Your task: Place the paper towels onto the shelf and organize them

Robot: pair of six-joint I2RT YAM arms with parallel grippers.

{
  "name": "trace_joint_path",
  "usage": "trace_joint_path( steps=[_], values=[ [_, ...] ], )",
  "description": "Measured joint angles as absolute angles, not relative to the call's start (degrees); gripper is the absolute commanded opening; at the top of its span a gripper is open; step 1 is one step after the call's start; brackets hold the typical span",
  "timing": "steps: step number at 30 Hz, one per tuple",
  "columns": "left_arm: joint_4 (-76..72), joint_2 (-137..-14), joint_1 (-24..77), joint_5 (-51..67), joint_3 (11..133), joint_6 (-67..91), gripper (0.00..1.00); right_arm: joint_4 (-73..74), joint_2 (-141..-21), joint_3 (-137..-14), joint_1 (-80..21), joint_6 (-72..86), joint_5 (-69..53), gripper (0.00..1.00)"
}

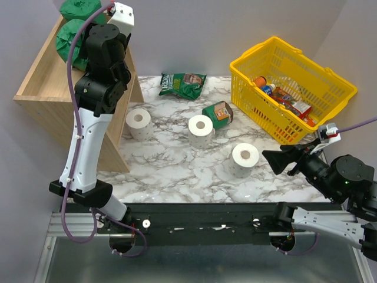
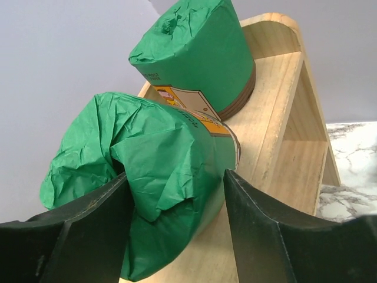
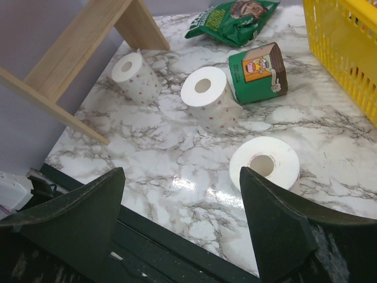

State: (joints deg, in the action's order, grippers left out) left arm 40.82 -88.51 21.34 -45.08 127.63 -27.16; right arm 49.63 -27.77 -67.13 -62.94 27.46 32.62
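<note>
On the top tray of the wooden shelf (image 1: 41, 88) there are two green-wrapped paper towels. One stands upright at the back (image 2: 197, 53); the other lies on its side (image 2: 159, 177) between the fingers of my left gripper (image 2: 175, 174). That gripper is open: its left finger touches the wrap, and a gap shows at the right finger. A third green roll (image 1: 218, 114) lies on the marble table, along with three bare white rolls (image 1: 139, 122), (image 1: 200, 131), (image 1: 245, 159). My right gripper (image 1: 268, 157) hovers open and empty beside the nearest white roll (image 3: 265, 162).
A yellow basket (image 1: 306, 65) holding bottles and packets stands at the back right. A flat green snack bag (image 1: 182, 84) lies at the back of the table. The shelf's leg (image 3: 141, 23) stands near the leftmost white roll.
</note>
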Motion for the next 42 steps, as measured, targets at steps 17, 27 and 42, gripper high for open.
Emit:
trace_joint_path(
  steps=[17, 27, 42],
  values=[
    [35.8, -89.0, 27.0, -48.0, 127.8, -29.4, 0.82, 49.6, -26.8, -67.6, -62.9, 26.6, 33.4, 0.88],
    [36.5, -90.9, 25.9, -47.4, 119.5, -27.3, 0.75, 49.4, -29.0, -67.7, -62.9, 26.3, 33.2, 0.87],
    [36.6, -91.7, 18.6, -43.7, 119.4, -23.1, 0.76, 48.1, -29.6, -67.6, -62.9, 26.9, 31.9, 0.83]
  ],
)
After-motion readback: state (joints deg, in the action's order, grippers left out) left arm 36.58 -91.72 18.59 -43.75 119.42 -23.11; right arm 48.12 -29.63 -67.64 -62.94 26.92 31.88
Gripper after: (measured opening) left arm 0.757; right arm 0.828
